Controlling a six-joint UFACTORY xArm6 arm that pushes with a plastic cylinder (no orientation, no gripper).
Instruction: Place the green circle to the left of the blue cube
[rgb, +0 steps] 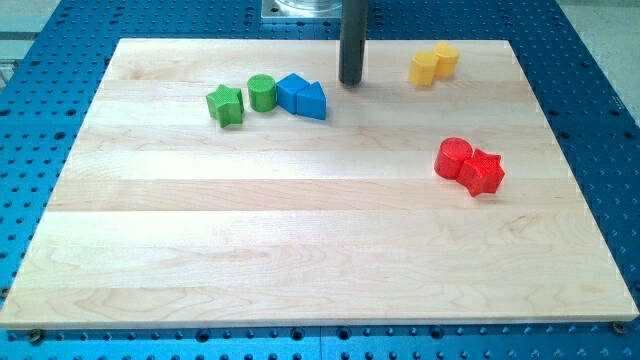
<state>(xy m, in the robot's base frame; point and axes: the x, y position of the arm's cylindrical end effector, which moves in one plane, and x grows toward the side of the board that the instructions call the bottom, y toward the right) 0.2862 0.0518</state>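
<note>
The green circle (262, 92) stands near the view's top left, touching the left side of the blue cube (291, 91). A blue triangle (312, 101) sits against the cube's right side. A green star (225, 104) lies just left of the green circle, a small gap between them. My tip (351, 81) rests on the board to the right of the blue blocks, apart from them.
Two yellow blocks (433, 64) sit together at the view's top right. A red cylinder (453, 157) and a red star (484, 171) touch each other at the right. The wooden board (300, 250) lies on a blue perforated table (60, 30).
</note>
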